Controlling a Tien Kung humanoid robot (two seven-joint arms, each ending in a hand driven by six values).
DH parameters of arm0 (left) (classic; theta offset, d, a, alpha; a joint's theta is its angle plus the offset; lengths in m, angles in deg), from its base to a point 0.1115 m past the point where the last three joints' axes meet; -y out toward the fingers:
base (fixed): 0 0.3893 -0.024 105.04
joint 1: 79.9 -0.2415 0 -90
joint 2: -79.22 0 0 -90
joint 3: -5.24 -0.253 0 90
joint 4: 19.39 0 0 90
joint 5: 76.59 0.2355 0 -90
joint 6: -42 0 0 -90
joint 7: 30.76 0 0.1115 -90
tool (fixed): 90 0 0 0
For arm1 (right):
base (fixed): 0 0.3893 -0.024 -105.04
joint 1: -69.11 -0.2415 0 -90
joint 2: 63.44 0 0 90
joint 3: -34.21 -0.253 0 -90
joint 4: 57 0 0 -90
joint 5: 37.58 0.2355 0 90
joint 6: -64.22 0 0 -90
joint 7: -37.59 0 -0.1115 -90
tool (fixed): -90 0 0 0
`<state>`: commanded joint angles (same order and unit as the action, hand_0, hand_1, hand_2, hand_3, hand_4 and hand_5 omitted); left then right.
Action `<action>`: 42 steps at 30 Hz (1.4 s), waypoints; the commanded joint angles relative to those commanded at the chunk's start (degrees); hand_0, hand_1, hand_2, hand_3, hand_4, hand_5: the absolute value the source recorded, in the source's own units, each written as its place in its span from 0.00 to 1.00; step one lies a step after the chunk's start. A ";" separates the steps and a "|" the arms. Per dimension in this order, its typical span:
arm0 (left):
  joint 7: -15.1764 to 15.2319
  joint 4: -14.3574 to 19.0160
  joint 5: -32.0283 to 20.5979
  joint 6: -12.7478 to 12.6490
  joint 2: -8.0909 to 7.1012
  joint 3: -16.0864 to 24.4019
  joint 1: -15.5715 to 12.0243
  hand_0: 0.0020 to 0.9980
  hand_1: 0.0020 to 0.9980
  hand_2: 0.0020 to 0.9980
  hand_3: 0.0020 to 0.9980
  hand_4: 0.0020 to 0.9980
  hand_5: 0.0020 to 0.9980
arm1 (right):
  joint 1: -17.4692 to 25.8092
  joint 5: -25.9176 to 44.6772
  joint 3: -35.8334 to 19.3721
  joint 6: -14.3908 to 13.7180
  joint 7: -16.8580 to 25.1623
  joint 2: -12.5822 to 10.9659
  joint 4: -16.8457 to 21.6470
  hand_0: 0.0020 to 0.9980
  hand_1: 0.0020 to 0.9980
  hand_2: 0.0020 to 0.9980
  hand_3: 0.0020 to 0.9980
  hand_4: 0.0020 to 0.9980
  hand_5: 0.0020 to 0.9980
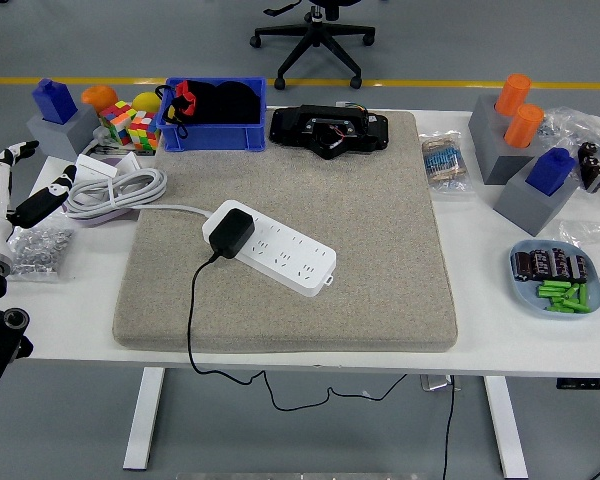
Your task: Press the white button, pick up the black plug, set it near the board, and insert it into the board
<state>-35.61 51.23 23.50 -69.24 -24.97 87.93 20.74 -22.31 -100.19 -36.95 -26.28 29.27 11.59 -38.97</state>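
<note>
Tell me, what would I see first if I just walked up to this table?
Probably the white power strip lying slantwise on the tan mat, with a black plug sitting in its left end. Then the bright blue bin at the back and the robot's left hand at the left edge.

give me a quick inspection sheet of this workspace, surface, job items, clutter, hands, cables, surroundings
surface: white table with a beige mat across its middle
job's things: black plug seated in the left end of the white power strip on the mat
clutter: blue bin, puzzle cube, grey blocks with orange cylinders, tray of green and black parts, black device
grippers: left hand at the table's left edge, fingers relaxed, holding nothing; right hand nothing seen
cables: black cord runs off the near edge; white cable coiled at left
surroundings: office chair, yellow floor line
</note>
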 joint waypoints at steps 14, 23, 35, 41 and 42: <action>0.08 -0.25 -0.44 0.12 0.10 0.11 -0.54 0.95 0.92 0.86 0.82 0.76 0.44 | -0.15 0.01 0.19 0.21 -0.32 0.10 -0.03 0.64 0.64 0.62 0.60 0.68 0.46; 0.05 -0.29 -0.63 0.20 -0.14 0.09 -0.59 0.95 0.91 0.85 0.82 0.76 0.44 | -0.15 -0.07 0.32 0.24 -0.42 0.11 -0.24 0.64 0.64 0.62 0.60 0.68 0.46; -0.05 -0.16 -0.64 0.35 -0.33 -0.59 -0.71 0.95 0.91 0.85 0.82 0.76 0.42 | -0.22 0.03 0.73 0.21 -0.41 -0.07 -0.36 0.64 0.64 0.62 0.61 0.68 0.46; -0.16 -0.09 -0.64 0.45 -0.39 -0.57 -1.06 0.95 0.91 0.85 0.82 0.76 0.41 | -0.11 -0.05 0.95 0.42 -0.53 -0.08 -0.26 0.64 0.64 0.62 0.61 0.68 0.46; -0.18 -0.09 -0.54 0.49 -0.41 -0.66 -1.13 0.95 0.91 0.85 0.82 0.76 0.41 | -0.06 -0.09 0.93 0.43 -0.55 -0.07 -0.26 0.64 0.64 0.62 0.61 0.68 0.46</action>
<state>-35.79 51.14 22.96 -68.75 -25.38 87.27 19.60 -22.37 -100.28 -36.02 -25.86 28.72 11.52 -39.23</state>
